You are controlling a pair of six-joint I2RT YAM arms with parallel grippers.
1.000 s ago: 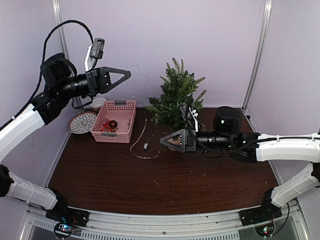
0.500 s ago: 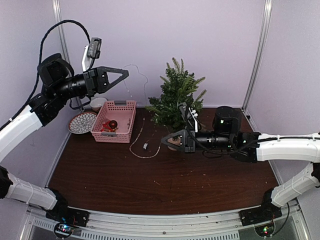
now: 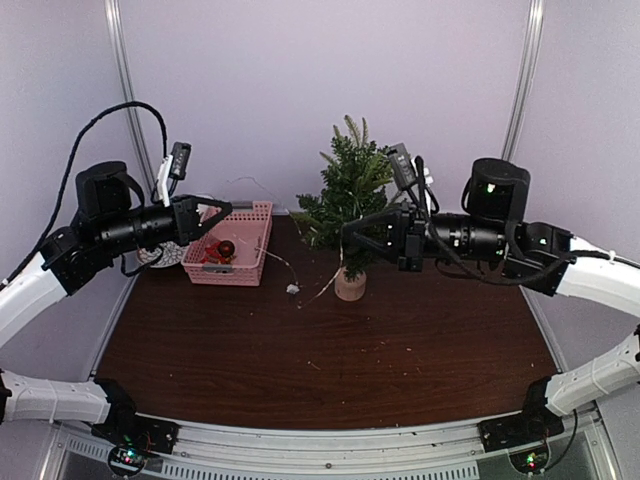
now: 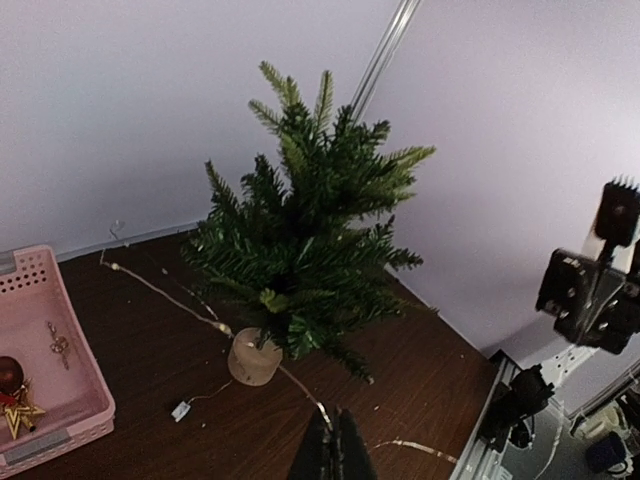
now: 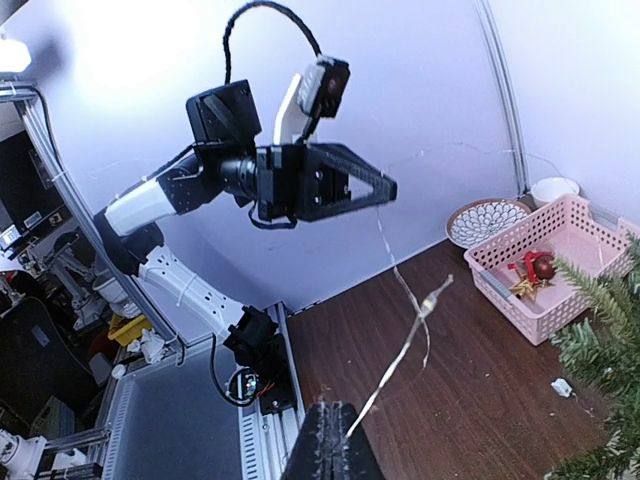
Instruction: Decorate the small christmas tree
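Observation:
The small christmas tree (image 3: 354, 193) stands on its pale wooden stump (image 3: 350, 286) at the back middle of the table; the left wrist view shows it too (image 4: 305, 235). A thin fairy-light string (image 3: 325, 285) with a small white box (image 3: 292, 289) runs past the stump. My left gripper (image 3: 228, 208) is shut on the string (image 4: 300, 385), held above the pink basket (image 3: 232, 246). My right gripper (image 3: 346, 232) is shut on the string (image 5: 400, 360), held in the air in front of the tree's right side.
The pink basket (image 4: 45, 350) holds a red ball (image 4: 8, 372) and a gold star (image 4: 20, 412). A patterned plate (image 5: 488, 220) and a white cup (image 5: 555, 189) sit behind it at the back left. A purple wall and metal posts close the back.
My right gripper has risen beside the tree, lifting the string. My left gripper has come down and to the left, to high above the basket.

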